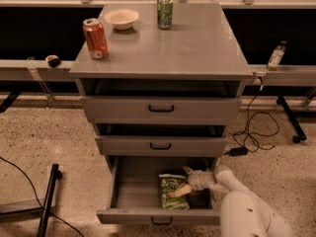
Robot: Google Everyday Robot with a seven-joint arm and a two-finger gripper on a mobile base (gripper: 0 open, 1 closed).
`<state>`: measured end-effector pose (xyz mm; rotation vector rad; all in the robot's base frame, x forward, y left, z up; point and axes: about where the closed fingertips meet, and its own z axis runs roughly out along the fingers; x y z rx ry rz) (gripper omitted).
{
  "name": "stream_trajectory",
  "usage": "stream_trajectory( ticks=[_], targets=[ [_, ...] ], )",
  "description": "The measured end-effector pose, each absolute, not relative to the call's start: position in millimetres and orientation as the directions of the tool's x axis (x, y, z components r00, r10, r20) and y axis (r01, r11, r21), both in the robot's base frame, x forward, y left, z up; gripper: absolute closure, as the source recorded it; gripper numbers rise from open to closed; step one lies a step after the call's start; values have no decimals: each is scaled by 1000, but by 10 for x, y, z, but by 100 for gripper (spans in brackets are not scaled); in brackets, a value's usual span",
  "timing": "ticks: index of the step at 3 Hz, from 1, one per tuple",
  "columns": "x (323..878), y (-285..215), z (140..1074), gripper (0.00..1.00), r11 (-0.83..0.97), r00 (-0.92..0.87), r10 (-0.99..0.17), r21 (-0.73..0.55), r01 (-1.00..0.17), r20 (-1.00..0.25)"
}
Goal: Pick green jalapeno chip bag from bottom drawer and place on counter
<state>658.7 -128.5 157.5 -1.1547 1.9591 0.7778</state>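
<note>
The bottom drawer [133,189] is pulled open below two shut grey drawers. The green jalapeno chip bag [171,192] lies flat in the right half of the drawer. My white arm reaches in from the lower right. My gripper [181,180] is inside the drawer, right over the bag's upper right part, with one finger near the bag's top edge and one across its face. The fingers are spread and the bag still rests on the drawer floor. The counter [192,43] is the grey top of the cabinet.
On the counter stand a red soda can [95,38], a white bowl [121,18] and a green soda can [165,12]. Cables [254,132] lie on the floor to the right. A black stand leg [48,201] is at the left.
</note>
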Motion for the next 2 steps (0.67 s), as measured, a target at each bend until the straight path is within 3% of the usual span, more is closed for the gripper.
stream_trajectory(
  ticks=[1,2],
  targets=[
    [6649,-1264,1414,18,433,-370,-456,162,-887,-809],
    [6691,-1241,1327,42,431,-374,-465,164,-888,-802]
  ],
)
